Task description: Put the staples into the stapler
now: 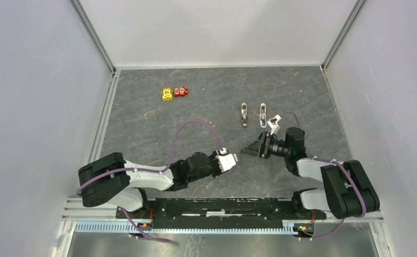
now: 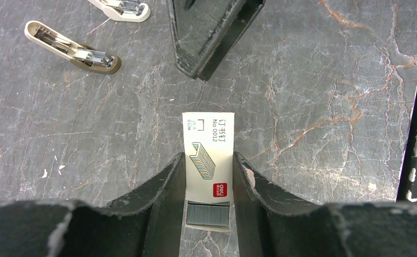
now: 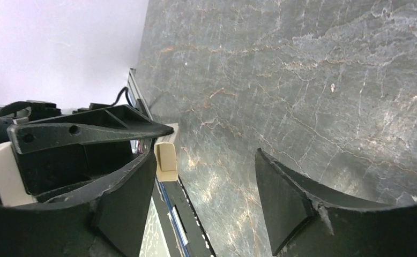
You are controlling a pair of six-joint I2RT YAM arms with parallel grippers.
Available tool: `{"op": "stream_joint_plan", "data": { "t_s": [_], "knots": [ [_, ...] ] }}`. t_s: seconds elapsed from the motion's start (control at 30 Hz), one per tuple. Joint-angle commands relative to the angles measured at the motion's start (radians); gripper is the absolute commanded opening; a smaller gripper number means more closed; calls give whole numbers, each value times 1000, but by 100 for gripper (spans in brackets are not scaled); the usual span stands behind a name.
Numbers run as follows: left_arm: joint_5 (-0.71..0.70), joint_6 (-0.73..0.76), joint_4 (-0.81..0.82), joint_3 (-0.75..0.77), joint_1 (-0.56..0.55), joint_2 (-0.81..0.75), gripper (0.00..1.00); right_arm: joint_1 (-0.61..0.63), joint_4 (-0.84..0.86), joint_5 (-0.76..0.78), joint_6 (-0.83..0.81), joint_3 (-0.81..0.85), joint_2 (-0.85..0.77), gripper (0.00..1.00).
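The left gripper (image 2: 208,160) is closed on a small white box of staples (image 2: 207,136), one finger on each side. The right gripper (image 1: 252,149) is wide open and holds nothing. It points at the box, near the middle of the worktop (image 1: 142,118). The stapler (image 1: 244,114) lies open a little past them, toward the far edge, with a second one (image 1: 262,113) beside it.

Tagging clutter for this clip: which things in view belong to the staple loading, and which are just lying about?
Job: white cardboard staple box, held in the left gripper; cream-white plastic mini stapler with grey metal insides; second such stapler.
Lying about: yellow toy block; red toy block.
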Motion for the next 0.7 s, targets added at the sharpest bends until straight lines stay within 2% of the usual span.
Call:
{"op": "stream_joint_plan", "data": {
  "t_s": [0.0, 0.13, 0.43, 0.67],
  "knots": [
    [-10, 32, 39, 8, -4, -24, 42, 33, -43, -15, -61, 40, -6, 76],
    [7, 33, 35, 29, -4, -13, 42, 99, -112, 13, -98, 81, 7, 76],
    [18, 44, 4, 44, -5, -15, 42, 137, -82, 33, -73, 88, 28, 75],
    [38, 42, 3, 58, -3, -11, 42, 164, 31, 5, -7, 76, 60, 63]
  ]
}}
